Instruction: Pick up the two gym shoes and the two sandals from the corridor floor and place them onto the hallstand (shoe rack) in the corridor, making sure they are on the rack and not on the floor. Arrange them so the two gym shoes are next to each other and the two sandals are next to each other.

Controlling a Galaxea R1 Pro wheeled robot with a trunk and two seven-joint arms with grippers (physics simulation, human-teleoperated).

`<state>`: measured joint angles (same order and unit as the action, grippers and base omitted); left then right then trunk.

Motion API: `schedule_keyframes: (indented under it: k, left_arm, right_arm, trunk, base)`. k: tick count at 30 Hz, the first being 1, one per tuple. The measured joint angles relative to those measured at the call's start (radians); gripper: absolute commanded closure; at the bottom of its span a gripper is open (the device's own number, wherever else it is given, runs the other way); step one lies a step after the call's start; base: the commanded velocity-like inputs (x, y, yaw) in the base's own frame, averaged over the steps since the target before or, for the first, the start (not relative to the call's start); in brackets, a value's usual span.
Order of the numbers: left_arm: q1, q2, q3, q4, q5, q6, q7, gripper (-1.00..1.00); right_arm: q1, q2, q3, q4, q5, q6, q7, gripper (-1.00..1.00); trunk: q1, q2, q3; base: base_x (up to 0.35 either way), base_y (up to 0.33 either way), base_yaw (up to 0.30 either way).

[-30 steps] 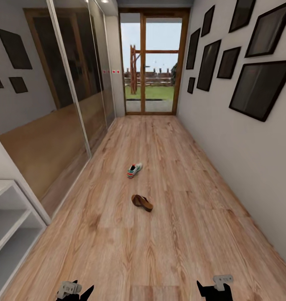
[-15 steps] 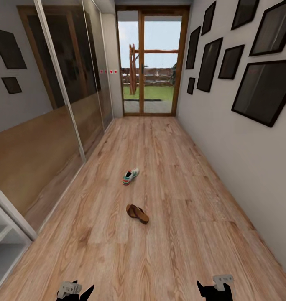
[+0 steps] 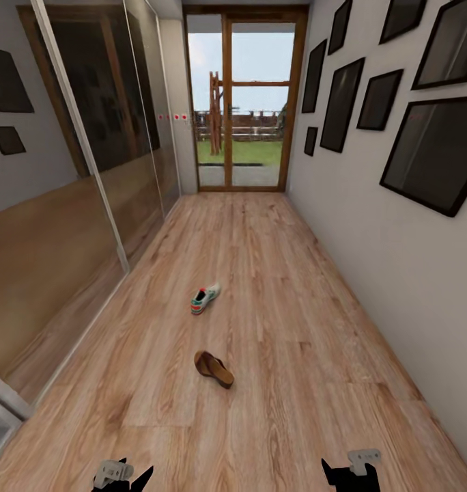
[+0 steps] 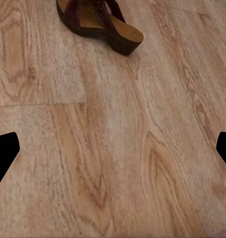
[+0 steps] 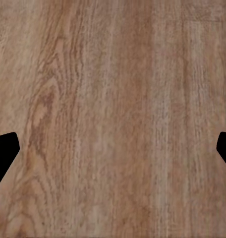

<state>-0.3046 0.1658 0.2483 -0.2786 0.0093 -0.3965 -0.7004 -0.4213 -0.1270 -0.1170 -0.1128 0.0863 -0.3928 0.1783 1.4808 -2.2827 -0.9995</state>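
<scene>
One gym shoe (image 3: 204, 298), white with green and red-orange, lies on the corridor floor (image 3: 288, 328) mid-corridor. One brown sandal (image 3: 214, 368) lies nearer to me, slightly right of the shoe's line. In the left wrist view the sandal (image 4: 100, 25) is ahead of my open left gripper (image 4: 113, 153), well beyond its fingertips (image 4: 4, 153). Both grippers hang low at the head view's lower edge, left gripper (image 3: 133, 473) and right gripper (image 3: 348, 471), empty. The right gripper (image 5: 113, 153) is open over bare planks. A white sliver of the hallstand (image 3: 1, 406) shows at the lower left.
Mirrored sliding wardrobe doors (image 3: 90, 157) line the left side. A white wall with dark picture frames (image 3: 425, 150) runs along the right. A wood-framed glass door (image 3: 244, 109) closes the far end. Open floor lies between me and the sandal.
The whole view has advanced down the corridor and swung slightly right: the hallstand has slid almost out at the left, and the shoe and sandal appear nearer. Both grippers stay open and empty.
</scene>
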Motion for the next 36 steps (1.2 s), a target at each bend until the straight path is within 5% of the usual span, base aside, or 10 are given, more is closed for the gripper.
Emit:
schedule_keyframes:
  k: [11, 36]
  left_arm:
    - [0.0, 0.0, 0.0, 0.0, 0.001, 0.0, 0.0, -1.0]
    - [0.005, 0.0, 0.0, -0.001, 0.001, 0.0, 0.0, -1.0]
  right_arm:
    - [0.0, 0.0, 0.0, 0.0, 0.0, 0.0, 0.0, -1.0]
    - [0.0, 0.0, 0.0, 0.0, 0.0, -0.001, 0.0, -1.0]
  trunk:
    - [0.0, 0.0, 0.0]
    - [0.0, 0.0, 0.0]
  base:
    - [0.244, -0.163, 0.101]
    - [0.141, -0.145, 0.267]
